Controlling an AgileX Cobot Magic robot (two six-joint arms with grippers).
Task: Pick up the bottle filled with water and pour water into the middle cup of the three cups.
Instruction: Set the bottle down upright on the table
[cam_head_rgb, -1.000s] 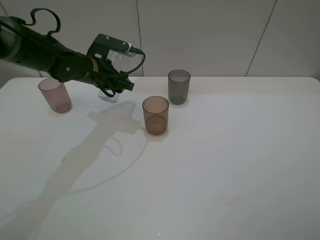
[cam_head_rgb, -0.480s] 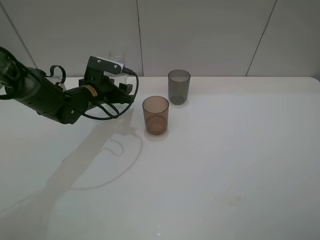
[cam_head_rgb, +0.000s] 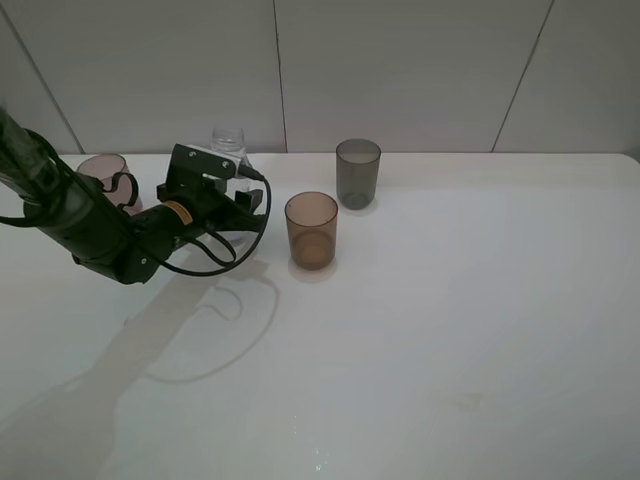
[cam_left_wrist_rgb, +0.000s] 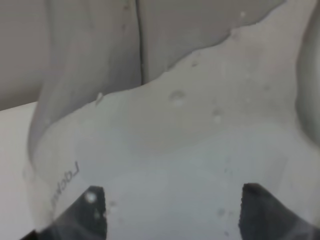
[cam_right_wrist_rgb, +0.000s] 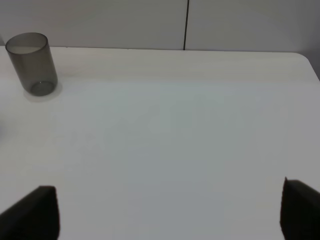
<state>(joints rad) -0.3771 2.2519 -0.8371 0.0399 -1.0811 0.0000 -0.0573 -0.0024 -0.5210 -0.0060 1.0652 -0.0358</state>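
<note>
The white table fills the exterior high view, bare over its near and right parts. The left arm reaches in from the left edge toward the far-left area, its left gripper low against the bottle. Only the bottle's open neck and shoulders show above the gripper there. In the left wrist view the clear bottle wall fills nearly everything, with 2 dark fingertips on either side of it. The jaws are still holding it.

The 3 cups stand near the far edge. The middle cup, amber, sits just to the right of the gripper and slightly nearer. The dark grey cup is beyond it to the right, and the pinkish cup is half hidden behind the arm near the far-left corner.

The right gripper stands wide apart with nothing between its fingertips, over bare table.

By my reading, the task is nearly done: the bottle looks upright on the table, set back down after the pour. Water is visible in the lower part of the amber cup. Only letting go of the bottle and backing away remain.
</note>
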